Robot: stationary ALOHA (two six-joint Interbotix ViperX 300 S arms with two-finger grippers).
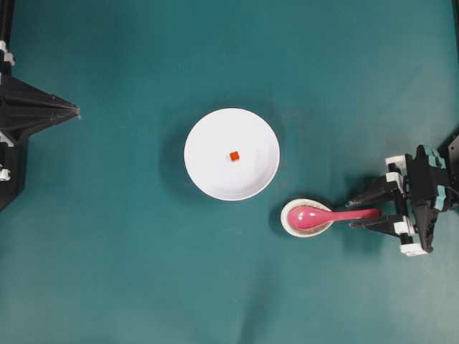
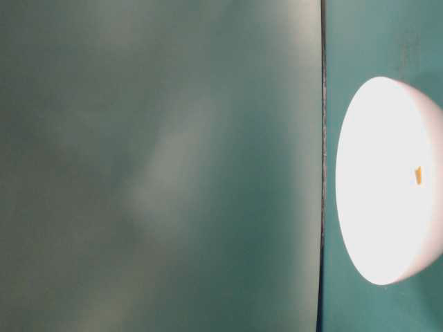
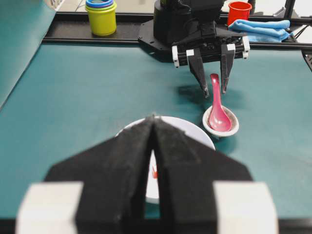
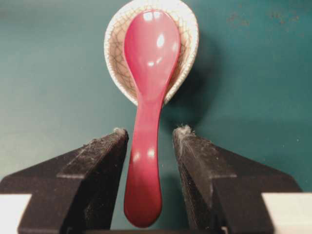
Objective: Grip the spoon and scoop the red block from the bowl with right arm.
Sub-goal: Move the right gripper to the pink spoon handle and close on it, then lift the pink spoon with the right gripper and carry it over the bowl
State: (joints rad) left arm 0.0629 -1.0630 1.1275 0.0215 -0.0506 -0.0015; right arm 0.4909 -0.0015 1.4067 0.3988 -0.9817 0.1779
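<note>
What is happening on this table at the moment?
The right gripper is open, with one finger on each side of the handle of the pink spoon, not yet closed on it. The spoon's scoop lies in a small speckled dish. The red block sits in the white bowl, untouched. The left gripper is shut, far from the dishes at the left edge.

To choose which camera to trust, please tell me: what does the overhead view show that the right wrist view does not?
Only overhead: the large round white bowl with the tiny red block, and the left claw. Only right wrist: a gap between each black finger and the handle. Both: the glossy pink spoon lying in the speckled beige dish, handle inside the open right claw.
</note>
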